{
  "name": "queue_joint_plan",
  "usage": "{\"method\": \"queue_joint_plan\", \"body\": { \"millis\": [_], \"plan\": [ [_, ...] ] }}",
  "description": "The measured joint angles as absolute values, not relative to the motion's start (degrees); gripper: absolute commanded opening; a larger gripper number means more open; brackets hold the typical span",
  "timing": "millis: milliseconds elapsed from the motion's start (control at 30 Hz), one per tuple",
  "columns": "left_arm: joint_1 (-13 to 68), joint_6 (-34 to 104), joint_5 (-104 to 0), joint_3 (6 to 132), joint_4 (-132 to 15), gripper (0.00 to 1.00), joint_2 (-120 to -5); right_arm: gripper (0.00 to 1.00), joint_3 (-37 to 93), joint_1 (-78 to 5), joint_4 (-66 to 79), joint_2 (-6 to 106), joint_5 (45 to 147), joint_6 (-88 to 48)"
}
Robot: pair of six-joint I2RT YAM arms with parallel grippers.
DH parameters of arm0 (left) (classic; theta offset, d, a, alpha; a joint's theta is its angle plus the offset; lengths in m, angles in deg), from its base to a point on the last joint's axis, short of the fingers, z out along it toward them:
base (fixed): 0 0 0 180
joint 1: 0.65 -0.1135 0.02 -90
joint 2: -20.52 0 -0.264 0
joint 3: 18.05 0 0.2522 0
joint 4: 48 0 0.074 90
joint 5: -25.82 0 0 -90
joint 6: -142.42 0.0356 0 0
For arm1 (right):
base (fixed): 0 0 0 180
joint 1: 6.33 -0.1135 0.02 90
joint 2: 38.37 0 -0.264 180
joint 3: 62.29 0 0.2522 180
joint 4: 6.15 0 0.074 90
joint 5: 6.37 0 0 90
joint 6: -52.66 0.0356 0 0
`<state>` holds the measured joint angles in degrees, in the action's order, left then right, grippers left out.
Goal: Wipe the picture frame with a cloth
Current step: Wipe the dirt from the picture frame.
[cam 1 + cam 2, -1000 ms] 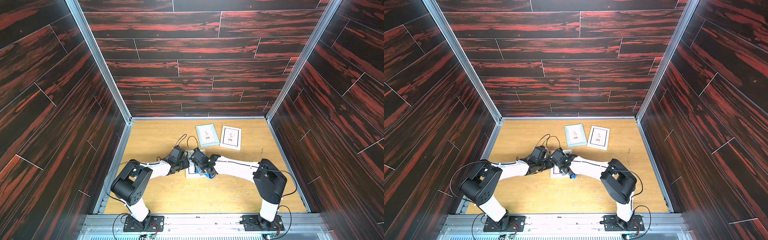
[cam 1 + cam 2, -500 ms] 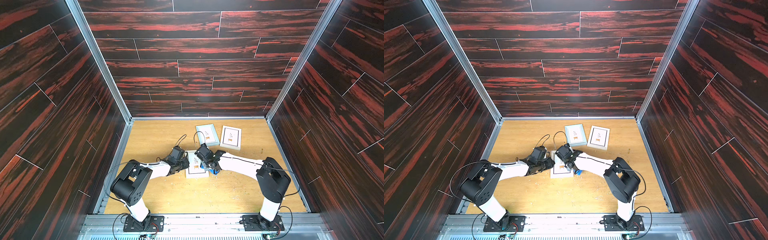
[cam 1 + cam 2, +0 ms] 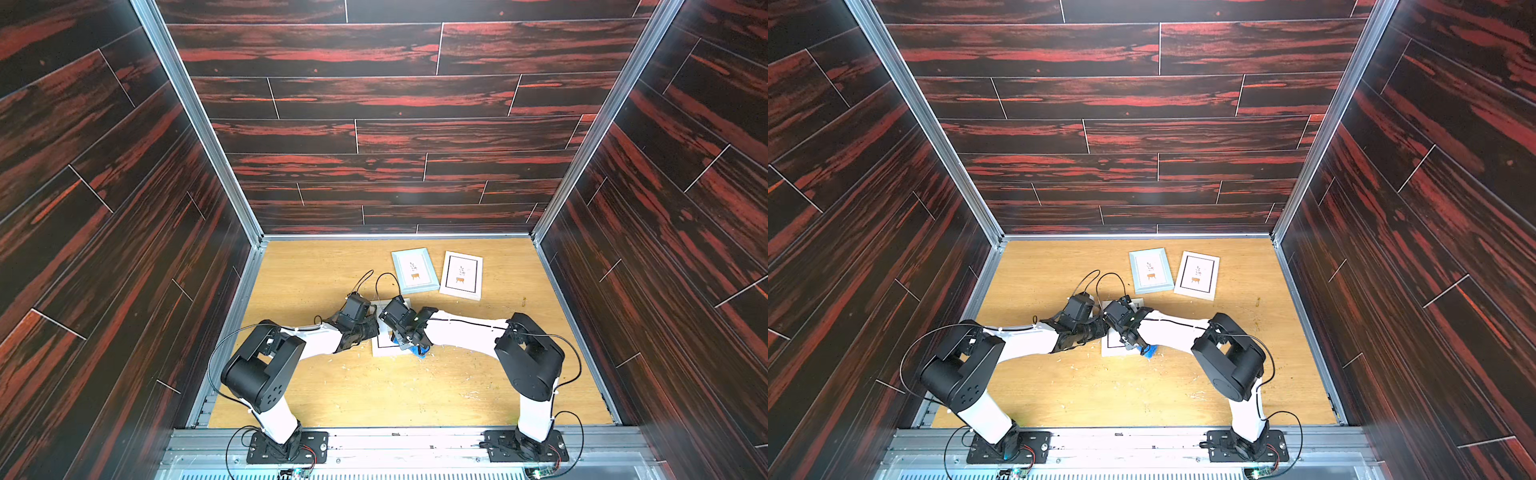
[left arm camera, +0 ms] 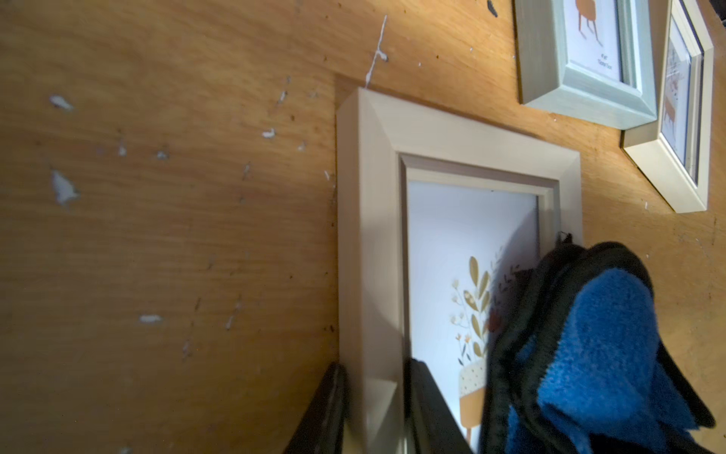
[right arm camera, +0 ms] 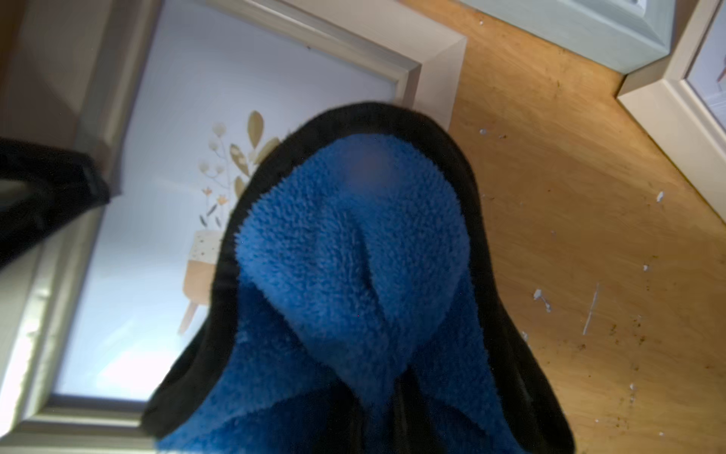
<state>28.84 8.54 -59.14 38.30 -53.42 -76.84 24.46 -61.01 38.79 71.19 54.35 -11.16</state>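
Note:
A cream picture frame with a plant print lies flat mid-table. My left gripper is shut on its side rail, one black finger outside the rail and one on the glass. The right gripper is shut on the cloth, a bunched bright blue fluffy wad with black trim. The wad hangs over the glass and the frame's right rail. Whether it touches the glass I cannot tell. The cloth hides the right fingers.
Two more frames lie flat at the back: a pale blue-green one and a white one with a black inner border. Dark panel walls enclose the wooden table, which carries white flecks.
The right gripper with the cloth swept a little right and away across the frame, then came back left and nearer. The left arm and the frame stayed put.

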Motion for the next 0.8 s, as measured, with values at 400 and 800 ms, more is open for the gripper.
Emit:
{"method": "queue_joint_plan", "body": {
  "millis": [400,800],
  "plan": [
    [29.1,5.4,-60.3,35.8,-51.2,0.29,-75.4,0.00,24.9,-61.7,35.3,72.1,63.1,-5.4],
    [29.3,4.5,-60.2,35.4,-51.2,0.29,-74.9,0.00,24.7,-61.3,32.5,72.1,67.3,-4.4]
  ]
}}
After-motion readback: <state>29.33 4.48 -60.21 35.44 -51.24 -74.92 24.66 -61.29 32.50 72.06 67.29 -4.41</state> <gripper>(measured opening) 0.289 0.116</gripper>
